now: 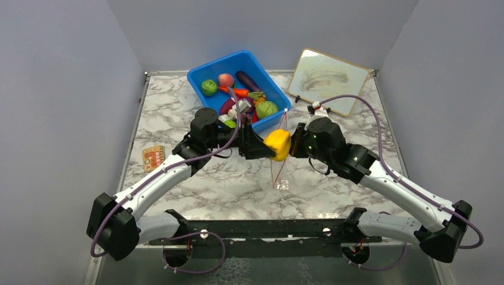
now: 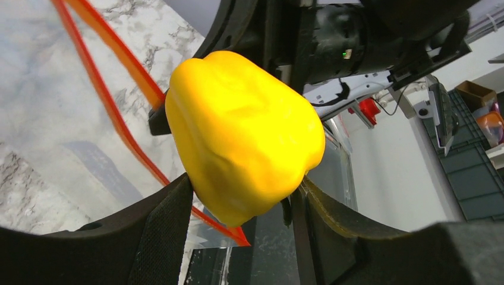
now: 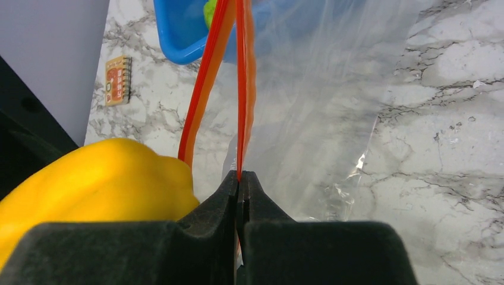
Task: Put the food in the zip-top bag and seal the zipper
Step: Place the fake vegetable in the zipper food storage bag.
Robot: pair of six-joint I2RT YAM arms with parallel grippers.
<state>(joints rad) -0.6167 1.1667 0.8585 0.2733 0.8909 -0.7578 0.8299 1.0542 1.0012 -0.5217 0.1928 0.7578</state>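
Observation:
My left gripper (image 1: pixel 268 146) is shut on the yellow pepper (image 1: pixel 278 145), held above the table at the mouth of the clear zip-top bag (image 1: pixel 279 157). In the left wrist view the pepper (image 2: pixel 243 133) sits between my fingers (image 2: pixel 163 231), with the red-orange zipper (image 2: pixel 119 119) just behind it. My right gripper (image 3: pixel 239 178) is shut on one side of the zipper (image 3: pixel 242 89); the other strip (image 3: pixel 205 89) bows away, so the mouth is open. The bag (image 3: pixel 321 101) hangs clear over the marble. The pepper (image 3: pixel 89 190) shows at the left of the right wrist view.
The blue bin (image 1: pixel 202 74) at the back holds green cabbages (image 1: pixel 208 87), a peach (image 1: pixel 225 79), an eggplant (image 1: pixel 246 79), a carrot (image 1: pixel 238 92) and other pieces. A whiteboard (image 1: pixel 328 80) lies back right. A small orange card (image 1: pixel 153 157) lies on the left.

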